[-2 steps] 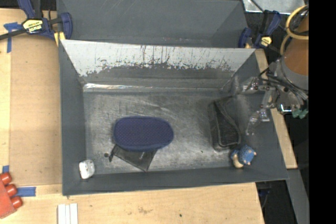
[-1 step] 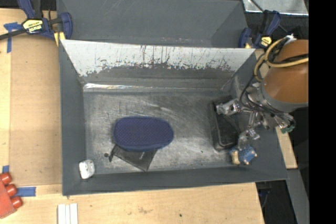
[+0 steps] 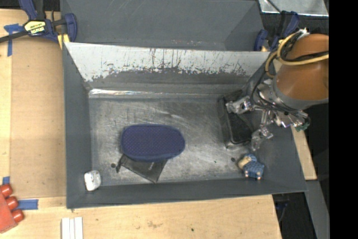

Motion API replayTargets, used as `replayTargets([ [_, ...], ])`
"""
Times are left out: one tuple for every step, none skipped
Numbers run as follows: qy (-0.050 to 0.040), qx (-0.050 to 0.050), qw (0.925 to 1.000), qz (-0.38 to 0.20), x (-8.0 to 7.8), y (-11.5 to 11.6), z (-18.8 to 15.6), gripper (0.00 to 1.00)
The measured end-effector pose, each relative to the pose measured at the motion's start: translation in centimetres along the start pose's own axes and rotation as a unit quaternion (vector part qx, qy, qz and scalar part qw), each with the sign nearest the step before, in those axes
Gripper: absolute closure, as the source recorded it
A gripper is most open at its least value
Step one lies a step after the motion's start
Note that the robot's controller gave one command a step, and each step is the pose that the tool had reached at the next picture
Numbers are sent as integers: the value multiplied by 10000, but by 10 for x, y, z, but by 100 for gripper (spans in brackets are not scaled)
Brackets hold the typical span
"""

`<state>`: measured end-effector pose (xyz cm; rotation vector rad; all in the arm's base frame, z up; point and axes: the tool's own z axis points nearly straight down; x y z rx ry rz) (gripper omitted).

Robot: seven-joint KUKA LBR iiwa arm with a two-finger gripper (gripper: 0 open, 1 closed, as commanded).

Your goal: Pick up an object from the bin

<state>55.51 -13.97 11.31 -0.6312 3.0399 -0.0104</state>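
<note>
In the camera view the gripper (image 3: 258,130) is hanging low over the right end of the grey bin (image 3: 75,120), with the orange-covered wrist sitting above the right-hand wall. Whether it is spread or closed I cannot tell, since its metal parts are overlapping one another and the thing below them, and nothing is visibly sitting in its grasp. Directly under and just left of it a black oblong block (image 3: 235,129) is lying on the floor close to the right wall; this is the thing nearest the gripper and so, in my judgement, the likeliest candidate for picking. Just in front of it, near the bin's front right corner, a small blue-and-yellow piece (image 3: 251,167) is resting. Well apart, left of centre, a dark blue oval pad (image 3: 152,141) is lying partly over a dark flat scrap (image 3: 142,169), and a small white lump (image 3: 92,179) is sitting in the front left corner. The hazards are coming mostly from the cramped position: the block is lying so near the sloping right wall that a descending gripper may be scraping or jamming against the metal before closing. The block also looks flat and smooth, so a grip on one edge may be letting it slide or pivot out. A slightly misplaced descent may be nudging the blue-and-yellow piece into the corner, or catching both things at once.
</note>
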Motion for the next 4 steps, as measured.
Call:
replayTargets([
  [-14, 20, 9961, -877, -6, -2, 3, 0],
  [109, -65, 9911, -1326, -24, 2, 19, 0],
  [77, -54, 9908, -1349, -28, 3, 18, 100],
  [129, -88, 9701, -2421, -32, -10, -94, 100],
])
